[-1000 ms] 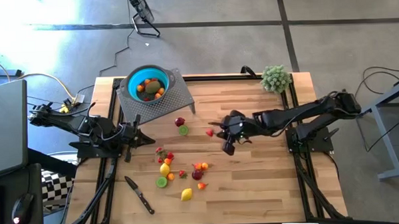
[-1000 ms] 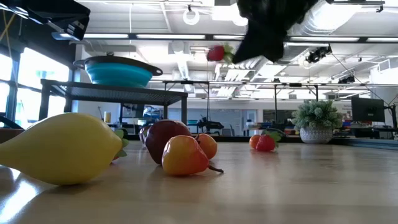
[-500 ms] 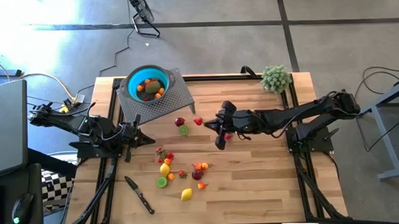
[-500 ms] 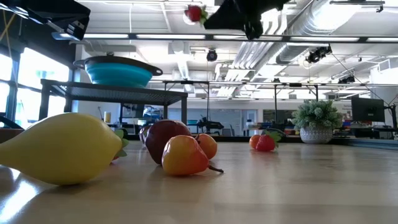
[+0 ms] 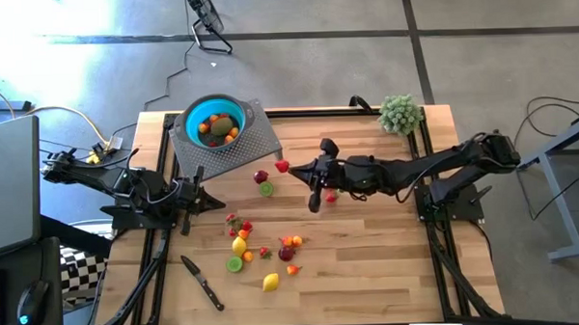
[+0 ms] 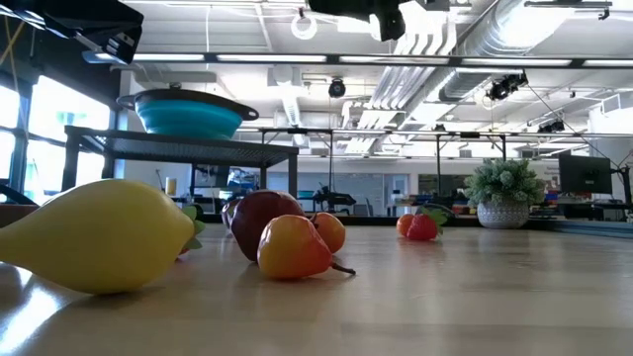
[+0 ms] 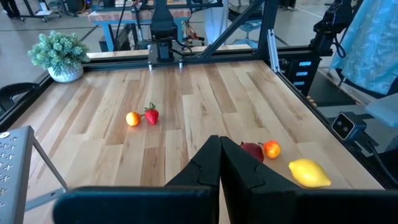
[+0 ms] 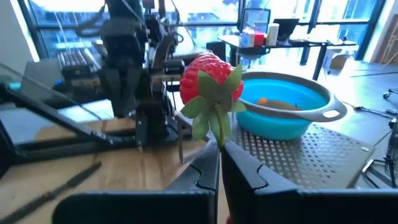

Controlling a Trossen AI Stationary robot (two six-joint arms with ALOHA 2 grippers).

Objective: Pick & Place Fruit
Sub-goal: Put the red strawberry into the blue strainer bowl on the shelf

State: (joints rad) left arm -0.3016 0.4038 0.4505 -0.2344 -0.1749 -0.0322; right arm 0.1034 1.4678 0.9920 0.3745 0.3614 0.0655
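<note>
My right gripper (image 5: pixel 292 168) hangs over the middle of the table, pointing level toward the left, shut on a red strawberry (image 8: pixel 208 74) with green leaves. The teal bowl (image 5: pixel 214 124) holds several fruits and stands on a grey perforated stand (image 5: pixel 246 150) at the far left. Several small fruits (image 5: pixel 259 246) lie on the wood near the front, and a maroon fruit (image 5: pixel 261 177) and a lime one (image 5: pixel 266 189) lie near the stand. My left gripper (image 5: pixel 214 199) waits shut at the left side. My right gripper pinches the strawberry's green leafy end (image 8: pixel 215 124) between its two fingertips. The fingers come level from the table's right. The red body (image 5: pixel 282 166) juts out beyond the fingertips, lifted clear of the table.
A black-handled knife (image 5: pixel 202 281) lies near the front left. A fuzzy green plant (image 5: pixel 400 112) stands at the far right corner. Another strawberry (image 5: pixel 330 196) lies under my right arm. The wood at the right and front right is bare.
My right gripper has risen and gone toward the table's left and far side, nearer the bowl, tipping up from slanting downward to level. It stays shut on the strawberry, which has gone up out of the low view.
</note>
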